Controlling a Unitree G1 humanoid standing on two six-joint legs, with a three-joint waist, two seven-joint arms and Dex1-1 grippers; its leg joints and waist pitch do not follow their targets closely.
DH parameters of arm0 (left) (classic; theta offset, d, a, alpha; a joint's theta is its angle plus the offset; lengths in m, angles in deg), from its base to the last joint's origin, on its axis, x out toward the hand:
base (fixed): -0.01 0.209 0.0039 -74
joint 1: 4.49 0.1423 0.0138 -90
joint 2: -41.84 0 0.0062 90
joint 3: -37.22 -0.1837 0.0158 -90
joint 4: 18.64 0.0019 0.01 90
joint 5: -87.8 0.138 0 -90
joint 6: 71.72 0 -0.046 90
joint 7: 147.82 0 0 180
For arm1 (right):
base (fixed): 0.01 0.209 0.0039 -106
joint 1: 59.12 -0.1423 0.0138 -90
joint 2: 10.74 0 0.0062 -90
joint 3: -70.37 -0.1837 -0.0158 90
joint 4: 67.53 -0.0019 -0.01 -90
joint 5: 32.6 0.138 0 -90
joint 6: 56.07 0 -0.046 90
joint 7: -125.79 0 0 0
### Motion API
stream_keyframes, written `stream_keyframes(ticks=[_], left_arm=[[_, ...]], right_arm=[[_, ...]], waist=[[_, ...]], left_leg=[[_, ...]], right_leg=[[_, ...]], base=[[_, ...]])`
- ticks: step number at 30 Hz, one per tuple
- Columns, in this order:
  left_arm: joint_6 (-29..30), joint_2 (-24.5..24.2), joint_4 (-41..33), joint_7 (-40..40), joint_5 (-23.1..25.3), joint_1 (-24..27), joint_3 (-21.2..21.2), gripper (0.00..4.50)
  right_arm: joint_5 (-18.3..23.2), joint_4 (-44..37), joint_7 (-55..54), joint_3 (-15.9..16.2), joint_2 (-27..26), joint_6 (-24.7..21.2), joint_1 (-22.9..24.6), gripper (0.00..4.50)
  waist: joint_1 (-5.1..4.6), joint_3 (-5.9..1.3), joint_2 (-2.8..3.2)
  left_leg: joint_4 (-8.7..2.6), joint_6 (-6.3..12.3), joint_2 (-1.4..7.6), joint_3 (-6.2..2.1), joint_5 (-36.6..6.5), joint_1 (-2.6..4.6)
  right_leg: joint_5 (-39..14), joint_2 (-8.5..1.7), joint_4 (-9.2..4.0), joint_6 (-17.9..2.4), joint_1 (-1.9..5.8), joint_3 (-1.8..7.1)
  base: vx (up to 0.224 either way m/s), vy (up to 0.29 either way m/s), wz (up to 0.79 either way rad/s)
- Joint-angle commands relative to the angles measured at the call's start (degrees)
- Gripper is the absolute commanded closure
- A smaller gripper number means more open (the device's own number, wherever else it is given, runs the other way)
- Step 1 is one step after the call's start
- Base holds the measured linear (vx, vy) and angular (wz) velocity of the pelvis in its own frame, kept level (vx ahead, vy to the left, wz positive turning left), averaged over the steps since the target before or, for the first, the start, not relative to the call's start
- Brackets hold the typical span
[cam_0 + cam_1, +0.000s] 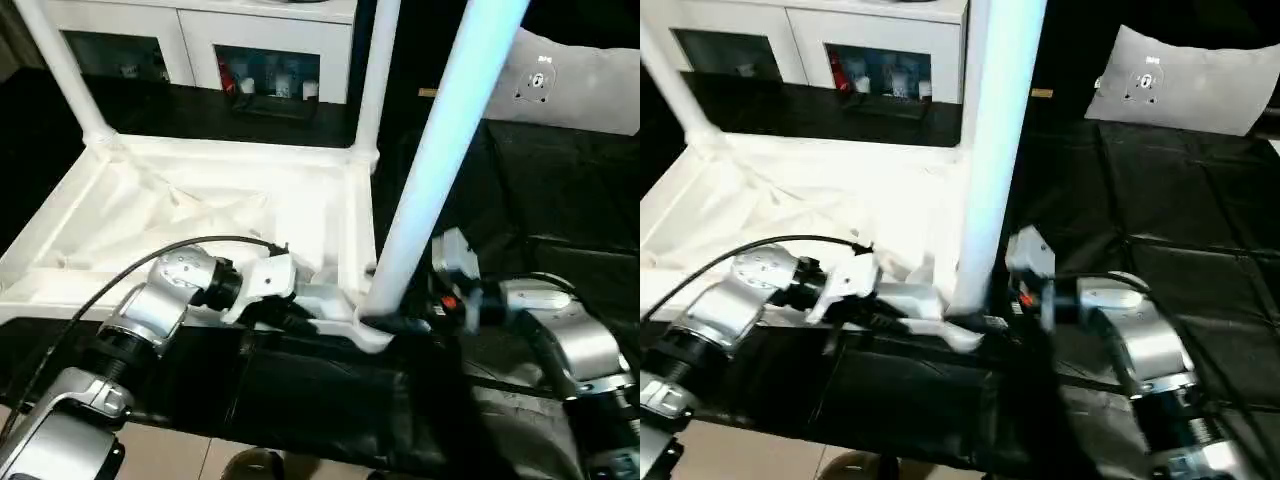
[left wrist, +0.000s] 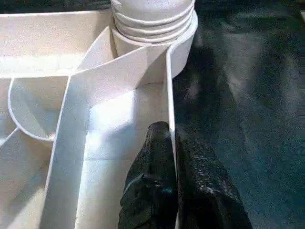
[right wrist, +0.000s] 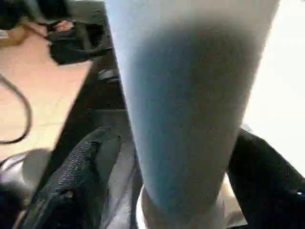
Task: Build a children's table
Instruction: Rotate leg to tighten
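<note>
Here, near the workbench's [image 1: 560,190] front edge, the left gripper [image 2: 172,157] pinches the side wall of the upturned white children's table [image 1: 200,215]; the right gripper [image 3: 167,191] straddles the near corner's leg [image 1: 440,160], not visibly clamped. Ribbed underside faces up, two far legs standing.

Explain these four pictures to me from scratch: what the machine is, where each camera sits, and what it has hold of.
This is a humanoid robot with two silver arms, each ending in a black two-fingered claw. The two wide pictures come from cameras on its head, looking down. The other two come from cameras on its wrists.

On the black-matted workbench lies a white plastic table top, upside down, ribs showing. Two legs already stand in its far corners.

The left claw is pinched on the table top's near rim. The right claw reaches around a third leg, standing upright in the near corner socket; the screw threads still show.
</note>
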Motion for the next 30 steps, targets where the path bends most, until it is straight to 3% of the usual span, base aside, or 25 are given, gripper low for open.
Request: stream_keyframes(ticks=[1,5,11,14,20,25,28,30], left_arm=[[-1.2,-0.4,-2.1,2.3,-0.4,0.1,-1.9,4.5],[-1.9,-0.8,-1.8,2.2,0.0,0.1,-1.7,4.5],[-2.3,-0.9,-1.5,2.2,0.1,0.4,-1.2,4.5],[-2.8,-0.9,-1.1,1.7,0.2,0.4,-1.4,4.5],[-2.1,0.0,-0.2,-0.6,0.1,0.3,-0.9,4.5],[2.6,2.1,-1.4,-2.6,-2.0,0.6,0.6,4.5],[6.2,4.5,-2.9,-6.4,-2.9,1.0,1.5,4.5],[7.7,5.8,-3.1,-9.1,-2.3,0.8,1.8,4.5]], right_arm=[[0.8,0.5,2.5,0.6,1.0,0.2,-0.8,1.29],[0.8,1.0,4.0,1.1,1.6,0.3,-1.0,1.61],[0.7,2.7,5.4,1.7,1.7,1.0,-1.6,2.07],[0.2,3.6,5.7,2.0,1.6,1.5,-1.7,2.37],[0.7,2.6,5.7,2.3,1.5,0.8,-0.8,2.56],[3.6,-1.6,2.5,1.3,0.4,-4.4,1.7,2.57],[2.9,-6.5,-8.1,1.1,-3.7,-9.5,5.1,2.57],[1.0,-7.8,-13.9,1.4,-6.6,-10.1,6.0,2.57]], waist=[[-0.12,-4.02,-0.33],[0.17,-4.19,-0.49],[0.36,-4.38,-0.38],[0.37,-4.37,-0.61],[0.48,-4.39,-0.43],[0.89,-4.39,-0.52],[1.07,-4.18,-0.49],[0.73,-3.89,-0.57]], left_leg=[[-4.25,3.98,6.31,-2.46,-6.6,1.79],[-4.03,4.83,6.2,-2.42,-5.4,1.65],[-3.9,4.44,6.22,-2.41,-5.7,1.73],[-3.8,4.53,6.16,-2.36,-5.4,1.65],[-3.81,4.11,6.2,-2.41,-6.0,1.73],[-3.78,4.17,6.23,-2.43,-5.7,1.76],[-4.03,3.79,6.31,-2.52,-6.1,1.77],[-4.32,1.76,5.98,-2.72,-9.8,1.82]], right_leg=[[-0.6,-5.75,-2.98,-16.7,1.98,2.98],[0.7,-5.81,-2.81,-17.2,2.11,2.91],[0.3,-5.8,-2.74,-17.5,2.11,2.85],[0.6,-5.78,-2.66,-17.6,2.11,2.87],[-0.7,-5.69,-2.7,-17.3,2.04,2.88],[-0.7,-5.8,-2.69,-17.2,2.07,2.94],[-2.2,-5.66,-2.9,-16.3,1.95,3.07],[-8.6,-6.06,-3.73,-15.1,1.82,3.24]], base=[[0.0,0.0,0.0],[0.0,0.0,0.0],[0.0,0.0,0.0],[0.0,0.0,0.0],[0.0,0.0,0.0],[0.0,0.0,0.0],[0.0,0.0,0.0],[0.0,0.0,0.0]])
